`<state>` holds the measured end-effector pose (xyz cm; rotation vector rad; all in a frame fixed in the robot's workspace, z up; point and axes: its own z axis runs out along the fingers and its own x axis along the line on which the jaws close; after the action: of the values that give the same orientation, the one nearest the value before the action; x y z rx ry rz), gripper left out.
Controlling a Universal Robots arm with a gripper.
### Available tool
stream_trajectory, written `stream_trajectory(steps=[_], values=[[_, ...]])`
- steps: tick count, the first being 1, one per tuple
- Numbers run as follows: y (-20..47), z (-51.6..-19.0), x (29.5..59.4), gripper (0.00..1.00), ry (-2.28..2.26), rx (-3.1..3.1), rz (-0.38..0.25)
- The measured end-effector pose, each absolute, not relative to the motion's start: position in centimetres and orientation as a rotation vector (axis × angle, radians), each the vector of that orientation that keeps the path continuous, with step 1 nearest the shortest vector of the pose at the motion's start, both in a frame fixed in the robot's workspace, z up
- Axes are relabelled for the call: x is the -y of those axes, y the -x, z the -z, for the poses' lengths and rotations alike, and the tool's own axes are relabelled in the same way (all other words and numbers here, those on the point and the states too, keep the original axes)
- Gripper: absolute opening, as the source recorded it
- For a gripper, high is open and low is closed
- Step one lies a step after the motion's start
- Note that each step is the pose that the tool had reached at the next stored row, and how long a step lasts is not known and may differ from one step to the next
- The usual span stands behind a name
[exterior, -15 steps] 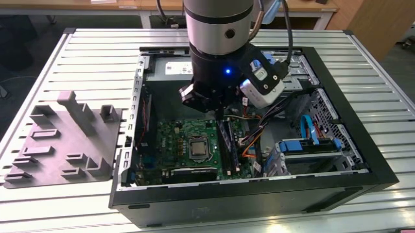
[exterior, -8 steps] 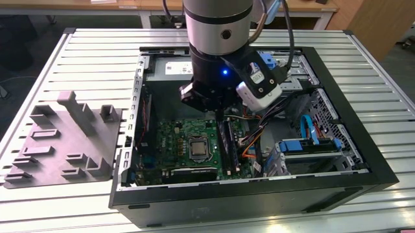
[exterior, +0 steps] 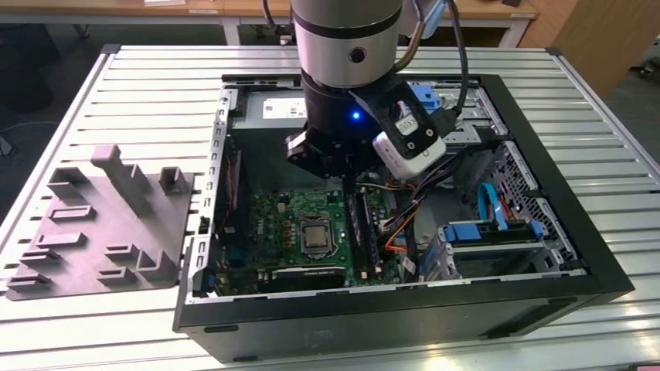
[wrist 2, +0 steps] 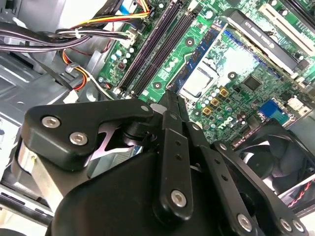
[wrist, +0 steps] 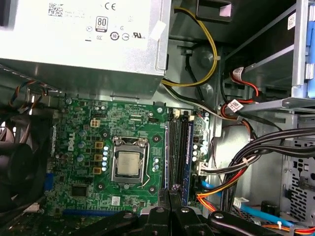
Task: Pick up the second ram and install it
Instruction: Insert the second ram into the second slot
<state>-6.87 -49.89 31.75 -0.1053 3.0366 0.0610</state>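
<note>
The second ram (wrist 2: 197,58) is a thin blue-green stick held in my gripper's fingertips above the motherboard; it shows in both wrist views (wrist: 167,147) and as a dark strip in the exterior view (exterior: 363,224). My gripper (wrist 2: 170,98) reaches down into the open computer case. Its black fingers are shut together with the stick between them (wrist: 170,196). In the exterior view the gripper (exterior: 354,185) hangs above the slot rails.
The green motherboard (exterior: 273,224) carries the processor (wrist: 129,164), with a fan (wrist 2: 275,157) beside it. The power supply (wrist: 88,44) and cable bundles (wrist: 246,167) crowd the case. A grey parts fixture (exterior: 103,224) lies on the slatted table, left of the case.
</note>
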Motion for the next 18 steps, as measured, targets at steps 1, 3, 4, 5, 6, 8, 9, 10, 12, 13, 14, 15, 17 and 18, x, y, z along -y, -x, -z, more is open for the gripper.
stream_trajectory(steps=[1, 3, 4, 5, 6, 8, 9, 10, 12, 13, 14, 15, 17, 18], values=[[6.87, -31.75, 49.89, 0.11, 0.105, -3.037, -0.061], [6.86, -31.73, 49.88, 0.11, 0.105, -3.043, -0.062], [6.84, -31.71, 49.89, 0.11, 0.105, -3.057, -0.063], [6.8, -31.7, 49.89, 0.11, 0.105, -3.071, -0.064], [6.77, -31.69, 49.89, 0.11, 0.105, -3.084, -0.065], [6.77, -31.7, 49.9, 0.11, 0.105, -3.089, -0.065], [6.77, -31.7, 49.9, 0.11, 0.105, -3.09, -0.065], [6.76, -31.7, 49.89, 0.11, 0.105, -3.091, -0.065], [6.75, -31.65, 49.88, 0.11, 0.093, -3.091, -0.065], [6.74, -31.62, 49.89, 0.11, 0.084, -3.091, -0.065], [6.74, -31.57, 49.89, 0.11, 0.077, -3.091, -0.064], [6.74, -31.49, 49.89, 0.11, 0.075, -3.091, -0.065], [6.74, -31.28, 49.89, 0.11, 0.074, -3.091, -0.065], [6.74, -31.17, 49.89, 0.11, 0.074, -3.091, -0.065]])
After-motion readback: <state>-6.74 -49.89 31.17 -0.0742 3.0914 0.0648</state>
